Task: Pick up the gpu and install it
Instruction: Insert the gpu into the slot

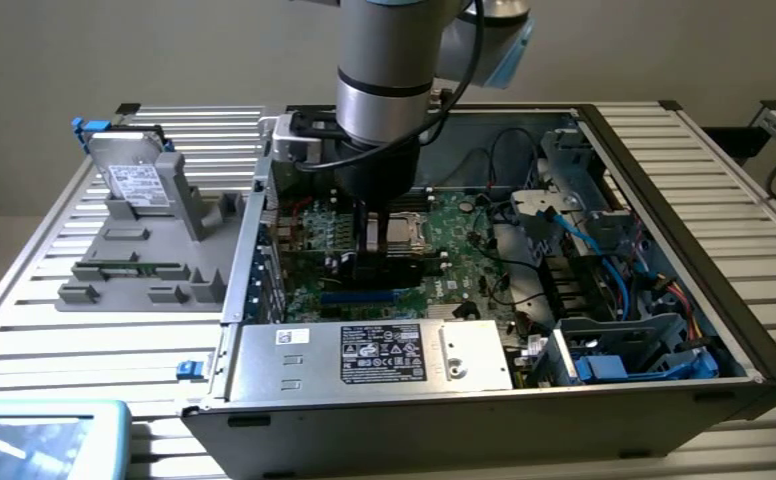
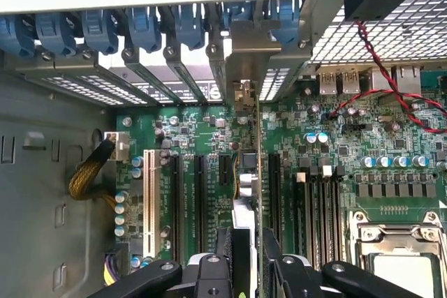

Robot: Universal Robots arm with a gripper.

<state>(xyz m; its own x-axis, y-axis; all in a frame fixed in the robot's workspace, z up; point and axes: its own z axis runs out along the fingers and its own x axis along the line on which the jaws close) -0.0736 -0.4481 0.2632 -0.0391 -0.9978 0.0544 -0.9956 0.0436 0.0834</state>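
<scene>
My gripper (image 1: 365, 255) is lowered inside the open computer case (image 1: 668, 150), over the green motherboard (image 1: 448, 250). It is shut on the gpu (image 2: 253, 158), which stands on edge between the two black fingers (image 2: 227, 259). In the wrist view the card appears edge-on as a thin strip running from my gripper (image 2: 249, 256) toward the case's rear wall. Its silver end bracket (image 2: 243, 95) sits at the row of rear slot openings. The card's lower edge lies along the black expansion slots (image 2: 199, 193); whether it is seated in one I cannot tell. In the exterior view the gpu (image 1: 395, 238) shows as a dark slab under the wrist.
Blue slot latches (image 2: 140, 26) line the rear wall. Red and black wires (image 2: 391, 82) and the CPU socket (image 2: 398, 256) lie beside the card. A power supply (image 1: 375, 355) and a blue-cabled drive cage (image 1: 628, 350) fill the case front. A grey holder (image 1: 148, 250) on the exterior view's left carries a drive (image 1: 135, 180) and a memory stick (image 1: 128, 268).
</scene>
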